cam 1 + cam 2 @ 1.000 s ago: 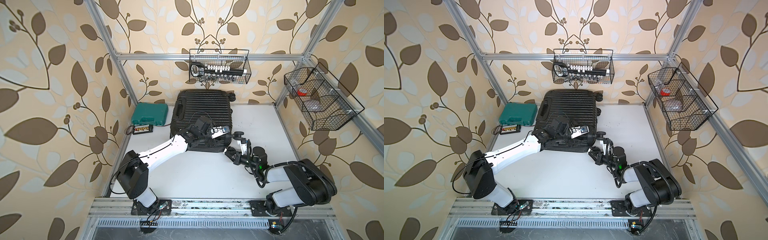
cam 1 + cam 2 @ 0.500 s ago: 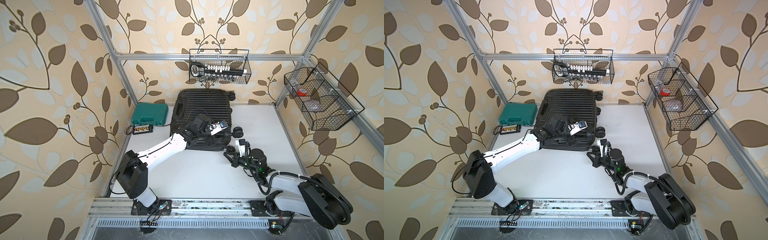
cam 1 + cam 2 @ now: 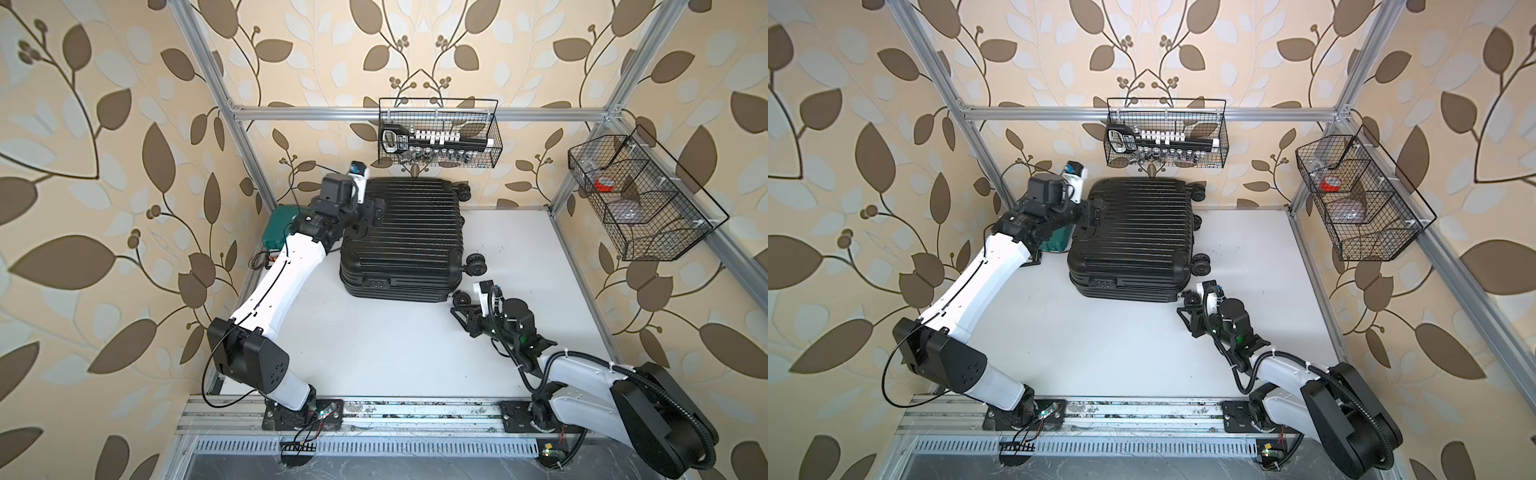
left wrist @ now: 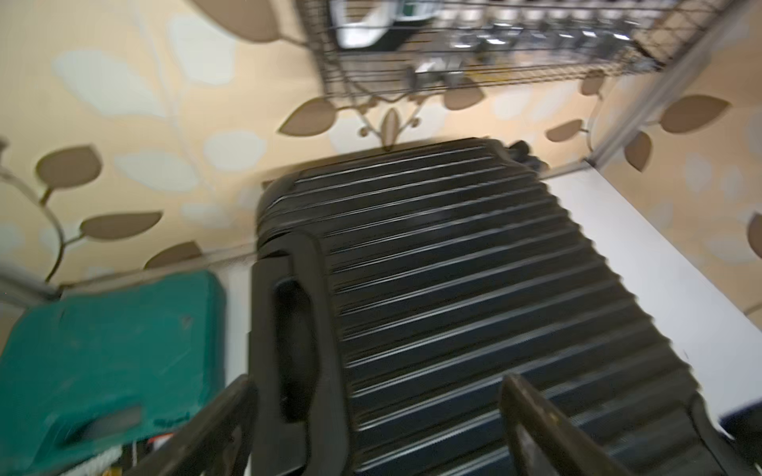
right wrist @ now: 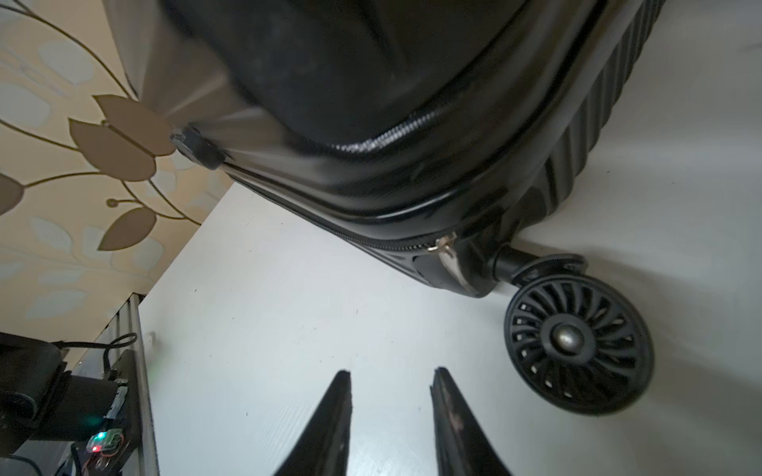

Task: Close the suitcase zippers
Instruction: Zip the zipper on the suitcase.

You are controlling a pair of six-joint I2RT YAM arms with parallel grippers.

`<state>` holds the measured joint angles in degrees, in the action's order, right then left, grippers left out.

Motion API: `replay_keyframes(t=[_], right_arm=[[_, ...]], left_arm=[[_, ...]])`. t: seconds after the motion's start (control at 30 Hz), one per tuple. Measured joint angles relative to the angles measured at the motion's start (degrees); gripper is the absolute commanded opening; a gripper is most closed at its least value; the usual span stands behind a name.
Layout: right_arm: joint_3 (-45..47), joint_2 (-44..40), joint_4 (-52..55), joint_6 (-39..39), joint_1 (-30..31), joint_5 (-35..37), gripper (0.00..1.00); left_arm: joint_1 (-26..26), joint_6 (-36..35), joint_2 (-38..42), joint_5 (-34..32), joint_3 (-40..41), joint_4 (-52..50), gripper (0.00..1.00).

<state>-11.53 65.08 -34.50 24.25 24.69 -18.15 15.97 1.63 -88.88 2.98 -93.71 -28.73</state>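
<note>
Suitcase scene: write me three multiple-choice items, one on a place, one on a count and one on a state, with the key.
1. Where is the green tool case relative to the suitcase?
A. On top of it
B. On the table beside it, on the robot's left
C. In a basket

2. How many wire baskets hang on the frame?
A. None
B. One
C. Two

3. What state is the right gripper in?
A. Open, holding nothing
B. Shut on a zipper pull
C. Shut on a wheel

Key:
1. B. Both top views show the green tool case lying on the table at the suitcase's left side.
2. C. One hangs at the back and one at the side.
3. A. The right wrist view shows its jaws apart with only bare table between them.
</note>
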Motion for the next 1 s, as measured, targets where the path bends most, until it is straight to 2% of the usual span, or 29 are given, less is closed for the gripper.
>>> replay_keyframes(t=[0.13,0.3,0.8,0.9,1.0], right_arm=[[0.0,-0.8,-0.5,-3.1,0.0,2.4,0.46],[0.0,-0.2,-3.4,-7.0,0.0,5.0,0.48],[-2.8,13.7,-10.7,-11.3,0.0,6.6,0.41],[-3.4,16.0,-11.9,-11.5,0.0,6.4,0.34],[-4.1,18.1,-12.6,-11.7,0.0,5.7,0.31]], left_arm=[[-4.2,4.0,-2.6,3.3,0.0,-3.7,0.92],[-5.2,6.1,-5.6,7.2,0.0,-6.5,0.91],[-6.0,6.5,-6.6,11.5,-0.2,-8.9,0.91],[-6.0,6.5,-6.7,11.6,-0.2,-9.1,0.91],[-6.0,6.5,-7.0,11.6,-0.2,-9.2,0.91]])
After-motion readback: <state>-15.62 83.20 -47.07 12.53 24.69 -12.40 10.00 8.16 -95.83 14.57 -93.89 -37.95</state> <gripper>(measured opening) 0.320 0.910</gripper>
